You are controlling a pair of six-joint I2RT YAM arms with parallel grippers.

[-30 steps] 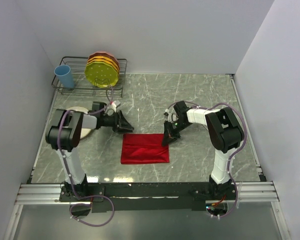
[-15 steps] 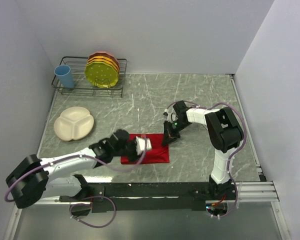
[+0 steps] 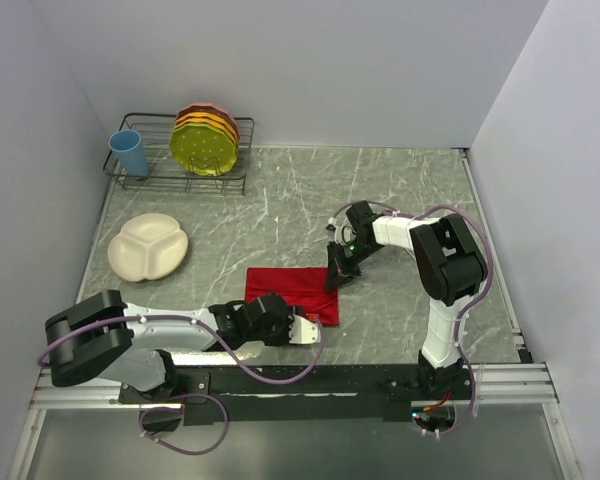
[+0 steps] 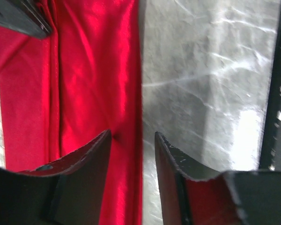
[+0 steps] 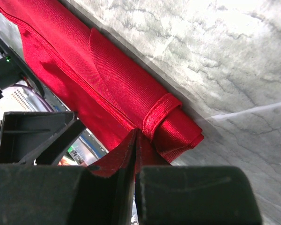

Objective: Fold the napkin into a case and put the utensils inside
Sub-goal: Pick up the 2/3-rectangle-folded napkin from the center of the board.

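The red napkin (image 3: 288, 292) lies folded into a rectangle on the marble table. My right gripper (image 3: 333, 277) is at its far right corner, shut on a fold of the cloth (image 5: 107, 70), which is rolled at that corner. My left gripper (image 3: 313, 326) lies low at the napkin's near edge, open. In the left wrist view its jaws (image 4: 133, 140) straddle that edge, one finger over the red cloth (image 4: 93, 70) and the other over bare table. No fork or spoon shows in any view.
A cream divided plate (image 3: 148, 245) sits at the left. A wire rack (image 3: 180, 175) at the back left holds yellow and orange plates (image 3: 205, 140) and a blue cup (image 3: 128, 152). The black front rail (image 3: 280, 380) runs just in front of my left arm.
My left arm has swung from beside the cream plate down to the napkin's near edge, stretched low along the front. The right gripper has stayed shut on the cloth's corner.
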